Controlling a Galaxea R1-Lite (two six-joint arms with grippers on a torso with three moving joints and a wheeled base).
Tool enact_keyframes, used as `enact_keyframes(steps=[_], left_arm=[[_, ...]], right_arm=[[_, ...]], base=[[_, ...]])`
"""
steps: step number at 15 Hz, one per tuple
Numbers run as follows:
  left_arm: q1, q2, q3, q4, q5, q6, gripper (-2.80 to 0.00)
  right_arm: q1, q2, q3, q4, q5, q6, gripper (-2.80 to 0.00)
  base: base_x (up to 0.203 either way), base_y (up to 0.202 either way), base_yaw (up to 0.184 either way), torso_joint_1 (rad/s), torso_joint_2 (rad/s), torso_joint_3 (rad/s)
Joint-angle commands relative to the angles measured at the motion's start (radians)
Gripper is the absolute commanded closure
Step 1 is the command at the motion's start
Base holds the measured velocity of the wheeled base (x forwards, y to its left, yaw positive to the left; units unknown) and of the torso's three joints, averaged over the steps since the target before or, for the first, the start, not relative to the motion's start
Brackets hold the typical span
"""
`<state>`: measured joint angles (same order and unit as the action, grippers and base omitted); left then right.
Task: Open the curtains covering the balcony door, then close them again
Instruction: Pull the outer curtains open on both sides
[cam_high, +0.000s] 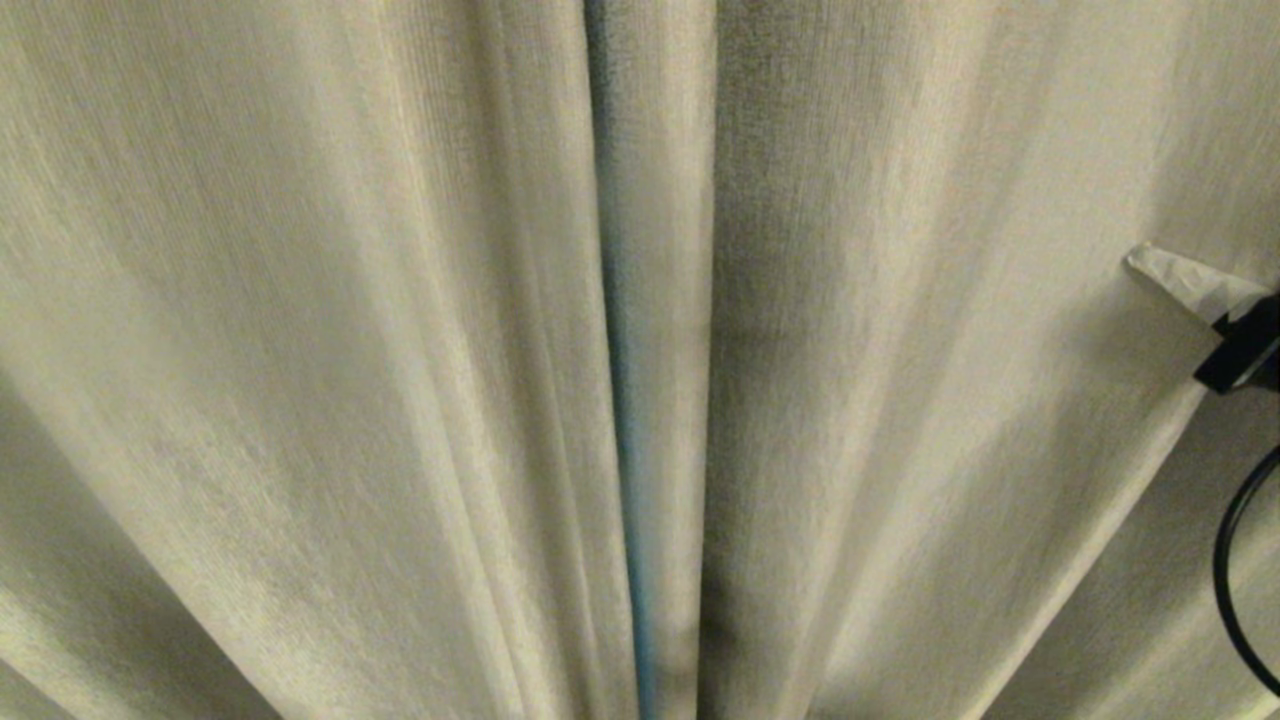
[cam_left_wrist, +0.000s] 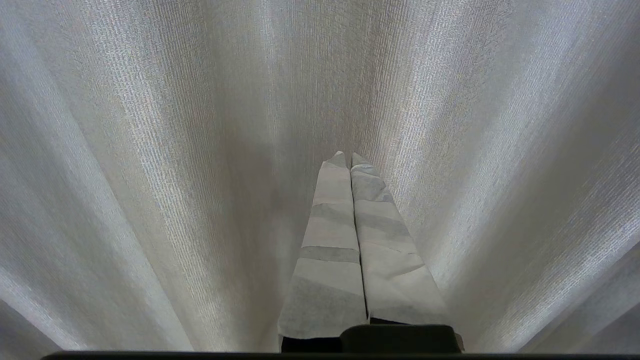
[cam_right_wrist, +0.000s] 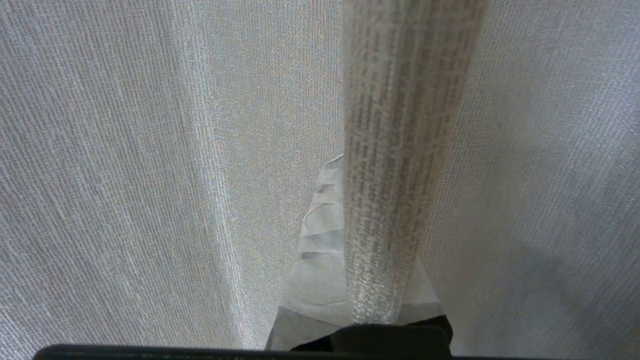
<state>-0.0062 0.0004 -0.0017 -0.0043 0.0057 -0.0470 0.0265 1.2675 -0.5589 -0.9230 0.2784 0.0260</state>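
Drawn curtains (cam_high: 400, 350) fill the whole scene in heavy beige-grey pleats, a thin bluish seam running down the middle where two panels meet. At the far right edge, the right gripper (cam_right_wrist: 350, 165) has clamped its taped fingers (cam_high: 1185, 280) onto a single fold of the fabric, which runs up between them. The left gripper (cam_left_wrist: 347, 157) hangs empty just before the cloth, fingers pressed together.
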Motion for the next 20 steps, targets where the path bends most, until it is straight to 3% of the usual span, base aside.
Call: enact_keyframes(steps=[1,6,12,20], left_arm=[[0.000,0.000,0.002,0.000,0.000,-0.001,0.00],[0.000,0.000,0.000,0.000,0.000,-0.001,0.00],[0.000,0.000,0.002,0.000,0.000,-0.001,0.00],[0.000,0.000,0.000,0.000,0.000,-0.001,0.00]], right_arm=[[0.000,0.006,0.001,-0.004,0.001,0.000,0.00],[-0.020,0.018,0.001,-0.027,0.001,-0.001,0.00],[-0.107,0.036,-0.027,-0.048,0.001,0.012,0.00],[-0.338,0.033,-0.044,-0.047,0.004,0.036,0.00]], base=[[0.000,0.000,0.000,0.000,0.00,0.000],[0.000,0.000,0.000,0.000,0.00,0.000],[0.000,0.000,0.000,0.000,0.00,0.000],[0.000,0.000,0.000,0.000,0.00,0.000]])
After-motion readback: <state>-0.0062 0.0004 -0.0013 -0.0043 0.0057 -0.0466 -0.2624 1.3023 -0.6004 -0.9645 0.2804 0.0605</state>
